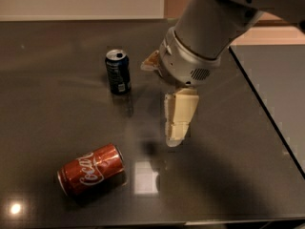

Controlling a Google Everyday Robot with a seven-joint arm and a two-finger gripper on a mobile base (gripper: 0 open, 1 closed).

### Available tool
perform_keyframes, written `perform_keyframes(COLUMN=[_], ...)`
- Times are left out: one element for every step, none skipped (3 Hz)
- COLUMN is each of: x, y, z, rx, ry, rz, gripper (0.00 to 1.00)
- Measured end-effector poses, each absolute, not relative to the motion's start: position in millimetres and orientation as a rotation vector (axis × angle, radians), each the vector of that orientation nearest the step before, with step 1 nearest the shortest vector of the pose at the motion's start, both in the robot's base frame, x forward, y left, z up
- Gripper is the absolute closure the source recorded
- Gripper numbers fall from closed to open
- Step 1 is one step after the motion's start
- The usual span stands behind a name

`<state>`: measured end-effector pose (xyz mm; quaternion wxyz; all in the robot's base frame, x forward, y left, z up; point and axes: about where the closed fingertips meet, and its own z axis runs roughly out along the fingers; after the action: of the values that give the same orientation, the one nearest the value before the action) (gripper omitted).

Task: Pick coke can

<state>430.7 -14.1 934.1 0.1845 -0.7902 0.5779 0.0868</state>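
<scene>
The coke can is red with white lettering and lies on its side on the dark table, at the front left. My gripper hangs over the middle of the table, above and to the right of the can and apart from it. One beige finger points down toward the table. The other finger shows only partly beside the grey wrist. The fingers stand wide apart and hold nothing.
A dark blue can stands upright at the back, just left of my gripper. The table ends at a right edge that runs diagonally from the back middle to the front right. My arm hides the area behind it.
</scene>
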Motion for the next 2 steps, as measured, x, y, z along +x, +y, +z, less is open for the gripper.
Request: perform_keyframes(x=[425,415], y=[12,32], z=[917,901], rx=[-2.266,-2.298], ry=[1.574,1.538], rz=[0.333,0.399], gripper=[0.0,0.0])
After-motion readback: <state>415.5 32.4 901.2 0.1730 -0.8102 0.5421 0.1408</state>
